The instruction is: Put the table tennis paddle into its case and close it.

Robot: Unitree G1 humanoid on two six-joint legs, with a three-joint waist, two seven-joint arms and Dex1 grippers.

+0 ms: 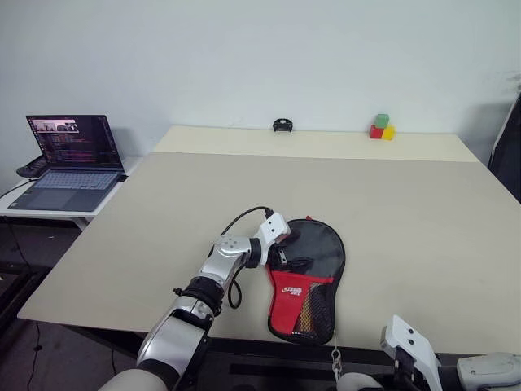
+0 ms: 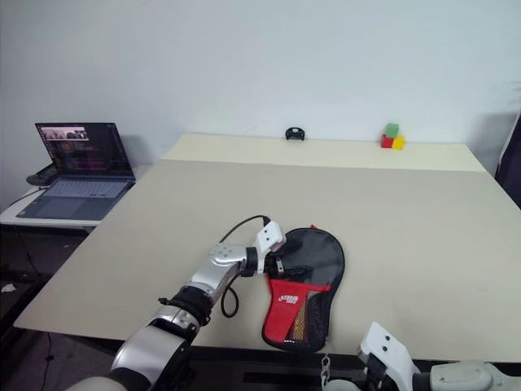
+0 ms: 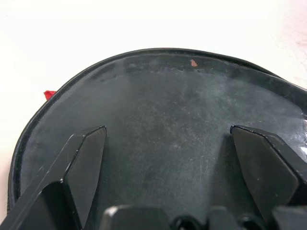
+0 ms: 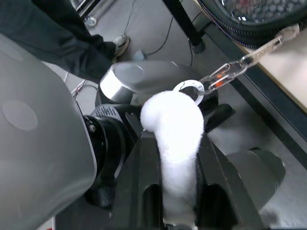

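Zip-closing in hand: paddle judged inside case (image 1: pixel 308 277) on tabletop (image 1: pixel 407 212).
Left gripper (image 3: pixel 168 158) released, steadying case; right gripper (image 4: pixel 175 158) clenched on white fluffy zip pull (image 4: pixel 172 124); next, draw zip round.

Both eye views look forward and down from head height over the table (image 1: pixel 407 212), sharing the case (image 1: pixel 309 281) at lower centre. Each wrist view sits very close: left above the case's black face, right beside the table's near edge.

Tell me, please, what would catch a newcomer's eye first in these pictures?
Probably the black-and-red case at the table's near edge, with the left claw spread wide on its black top. Next, the right claw below the table edge, shut on a white fluffy pull chained to the case's zip.
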